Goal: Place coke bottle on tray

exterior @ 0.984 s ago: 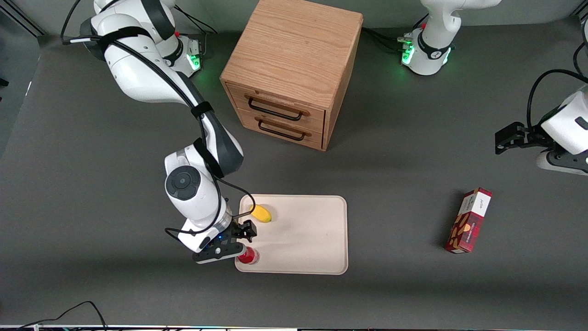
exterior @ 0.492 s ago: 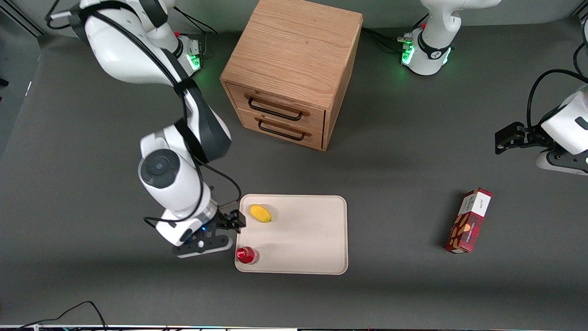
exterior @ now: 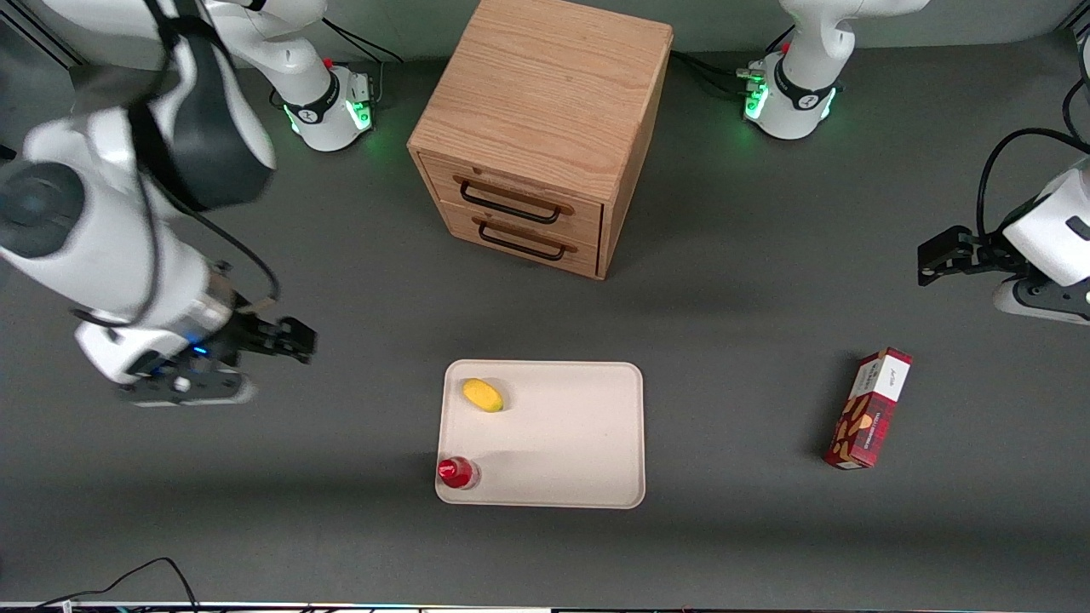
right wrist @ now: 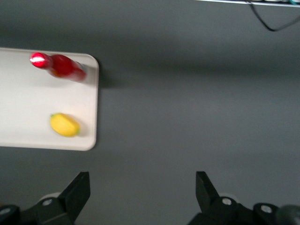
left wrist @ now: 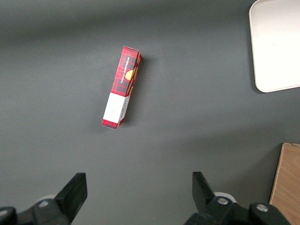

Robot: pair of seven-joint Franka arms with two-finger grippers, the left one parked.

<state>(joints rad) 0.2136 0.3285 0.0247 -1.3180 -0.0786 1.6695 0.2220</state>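
Note:
The coke bottle (exterior: pixel 457 472), small and red with a red cap, stands upright on the cream-beige tray (exterior: pixel 562 443), in the tray corner nearest the front camera at the working arm's end. It also shows in the right wrist view (right wrist: pixel 60 65), standing on the tray (right wrist: pixel 28 93). My gripper (exterior: pixel 294 340) is open and empty, high above the bare table, well away from the tray toward the working arm's end. Its two fingers (right wrist: pixel 77 192) stand wide apart over grey table.
A yellow lemon-like fruit (exterior: pixel 482 395) lies on the tray, farther from the front camera than the bottle. A wooden two-drawer cabinet (exterior: pixel 545 128) stands farther back. A red-and-white box (exterior: pixel 869 409) lies toward the parked arm's end. Cables (exterior: pixel 128 579) run along the front edge.
My gripper let go of the bottle, which stays upright on the tray. It then drew away from the tray toward the working arm's end and rose.

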